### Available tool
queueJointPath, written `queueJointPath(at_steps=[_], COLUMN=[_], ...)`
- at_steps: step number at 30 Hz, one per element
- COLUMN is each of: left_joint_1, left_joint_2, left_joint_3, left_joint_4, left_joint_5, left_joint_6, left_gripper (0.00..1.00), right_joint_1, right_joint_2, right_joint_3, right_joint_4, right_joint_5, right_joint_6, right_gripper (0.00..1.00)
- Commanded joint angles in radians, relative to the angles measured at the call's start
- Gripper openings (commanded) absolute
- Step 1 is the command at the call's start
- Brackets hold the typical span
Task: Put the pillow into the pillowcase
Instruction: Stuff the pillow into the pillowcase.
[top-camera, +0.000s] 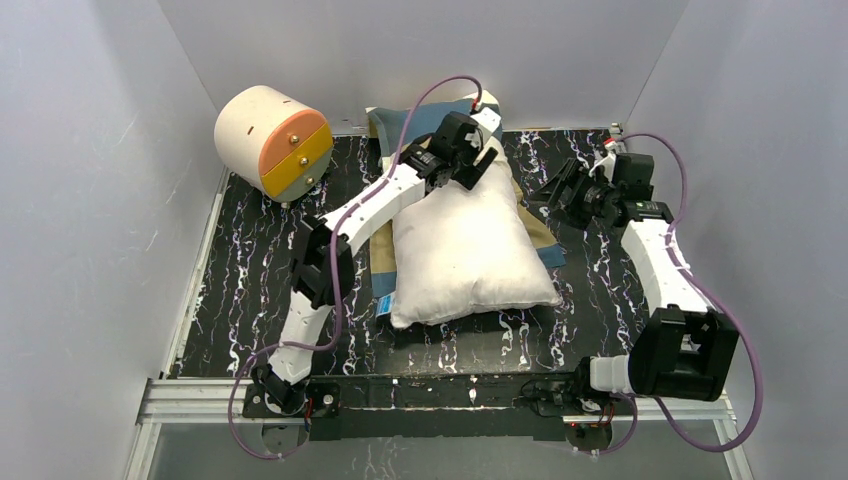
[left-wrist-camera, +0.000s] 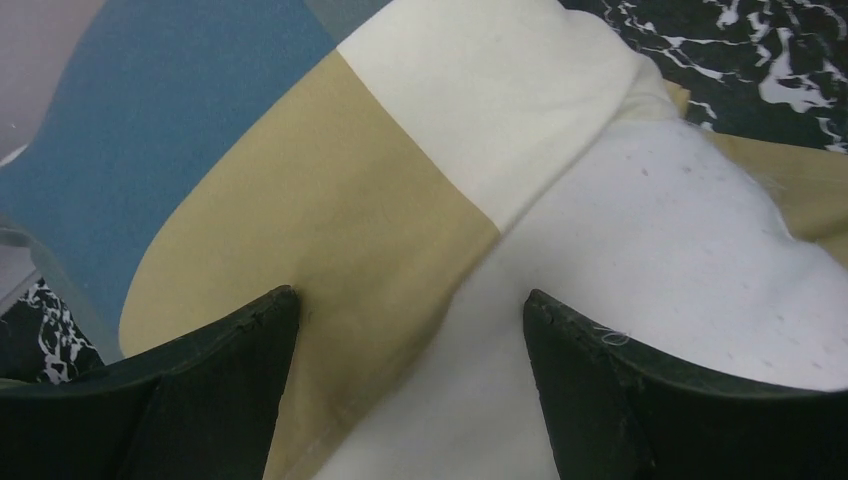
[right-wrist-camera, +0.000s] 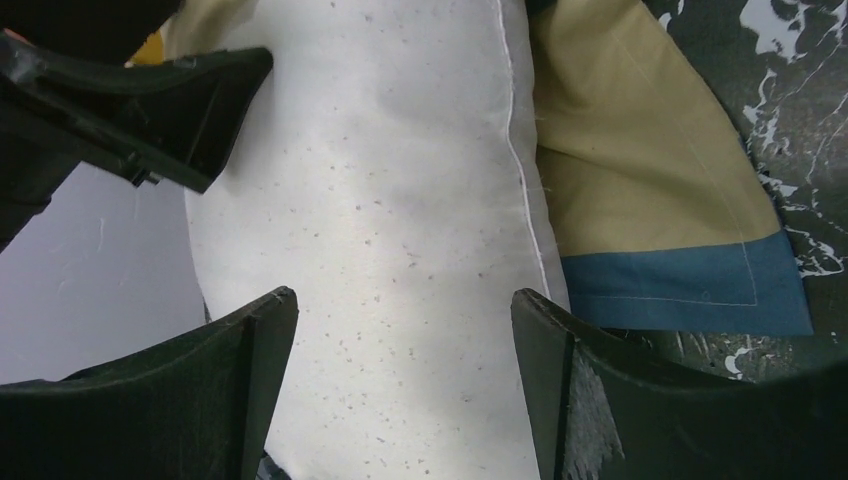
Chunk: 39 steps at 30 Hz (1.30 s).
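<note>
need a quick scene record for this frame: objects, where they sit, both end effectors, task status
pillow: lies on top of the pillowcase, mid-table, mostly uncovered
pillowcase: spread under the pillow, tan and blue showing at both sides and the far end
left end effector: open, at the pillow's far end, over the fabric edge
right end effector: open, at the pillow's right side, holding nothing
cylinder: far left corner of the table, apart from the rest
task status: pillow not yet inside
</note>
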Motion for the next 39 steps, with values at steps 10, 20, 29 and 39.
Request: queueJointPath(at_steps=[10,20,29,39], left_joint_1=[0.002,-0.016,-0.02,-0.037], left_joint_2=[0.155,-0.115,-0.362,-0.417], left_joint_3=[0.112,-0.145,-0.331,-0.422], left_joint_4=[0.237,0.231,0.214,0.244], left_joint_5=[-0.21,-0.062,0.188,0.48], left_joint_6=[0.128,-0.111,-0.311,-0.465], left_gripper=[0.61,0.0,0.0,0.0], right_joint_1=[0.127,0.138,0.161,0.168], right_joint_2=[0.079,0.186,0.239,0.108], right_joint_3=[-0.051,-0.049,-0.083,0.007], right_joint_4=[0.065,0.209,0.475,0.451], right_joint_5=[-0.015,-0.019,-0.068,-0.093], right_joint_6=[-0.016,0.013,0.123,0.25], right_gripper=[0.82,0.63,0.25,0.01])
